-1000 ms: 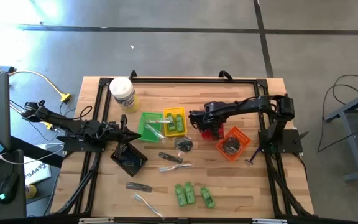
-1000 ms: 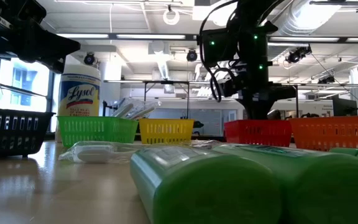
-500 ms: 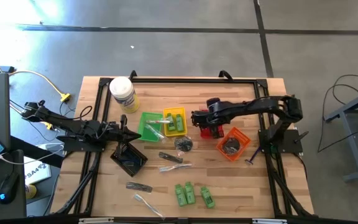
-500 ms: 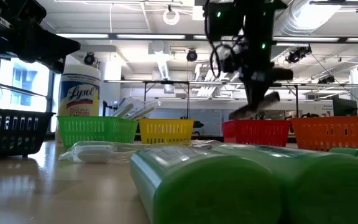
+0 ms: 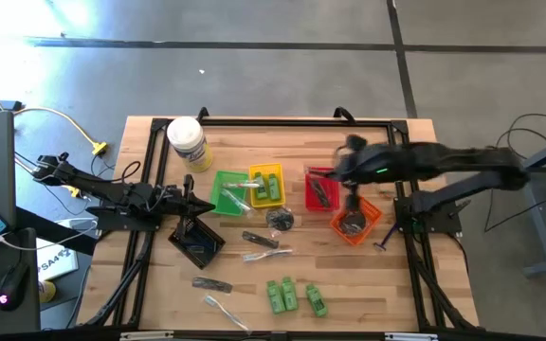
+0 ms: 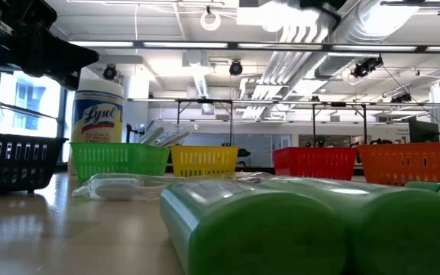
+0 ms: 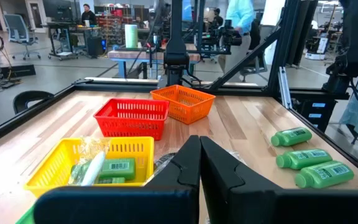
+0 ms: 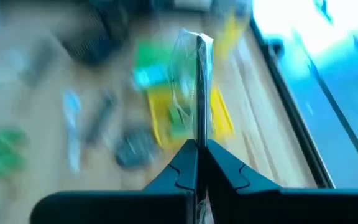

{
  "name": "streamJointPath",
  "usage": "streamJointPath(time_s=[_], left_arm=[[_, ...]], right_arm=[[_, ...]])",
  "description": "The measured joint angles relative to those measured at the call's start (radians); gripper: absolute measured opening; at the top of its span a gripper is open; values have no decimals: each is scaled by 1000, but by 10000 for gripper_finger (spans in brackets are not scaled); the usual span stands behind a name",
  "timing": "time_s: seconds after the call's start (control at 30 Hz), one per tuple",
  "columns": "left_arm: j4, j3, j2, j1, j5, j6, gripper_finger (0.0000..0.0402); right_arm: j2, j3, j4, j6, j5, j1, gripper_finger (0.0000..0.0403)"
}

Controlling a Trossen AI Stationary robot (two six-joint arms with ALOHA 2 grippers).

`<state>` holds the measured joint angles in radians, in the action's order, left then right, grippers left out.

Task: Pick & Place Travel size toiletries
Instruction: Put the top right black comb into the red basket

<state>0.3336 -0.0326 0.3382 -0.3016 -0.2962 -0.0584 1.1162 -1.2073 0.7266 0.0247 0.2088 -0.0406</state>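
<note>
Above the red basket (image 5: 321, 191), the right gripper (image 8: 197, 149) pinches a clear-wrapped thin stick (image 8: 198, 87) upright between closed fingers. Beside the black basket (image 5: 197, 241), the left gripper (image 7: 200, 163) waits, fingers together.

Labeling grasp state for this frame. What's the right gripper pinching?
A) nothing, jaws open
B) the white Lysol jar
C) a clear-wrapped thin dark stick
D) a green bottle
C: in the right wrist view the right gripper is shut on a clear-wrapped stick that stands up from between its fingertips; the high view puts that gripper above the red basket.
</note>
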Motion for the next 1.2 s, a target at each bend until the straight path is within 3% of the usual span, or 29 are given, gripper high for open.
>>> streamJointPath(time_s=[0.13, 0.43, 0.6, 0.7, 0.83, 1.2], left_arm=[[0, 0, 0, 0, 0, 0, 0], [7, 0, 0, 0, 0, 0, 0], [7, 0, 0, 0, 0, 0, 0], [8, 0, 0, 0, 0, 0, 0], [8, 0, 0, 0, 0, 0, 0], [6, 0, 0, 0, 6, -26, 0]], right_arm=[[-174, 134, -149, -20, -86, 33, 7], [-531, 503, -398, -112, -81, 90, 9], [-725, 757, -682, -194, -215, 118, 7], [-803, 872, -763, -228, -216, 134, 8], [-880, 971, -880, -226, -268, 135, 8], [-1050, 1115, -890, -215, -260, 135, 8]])
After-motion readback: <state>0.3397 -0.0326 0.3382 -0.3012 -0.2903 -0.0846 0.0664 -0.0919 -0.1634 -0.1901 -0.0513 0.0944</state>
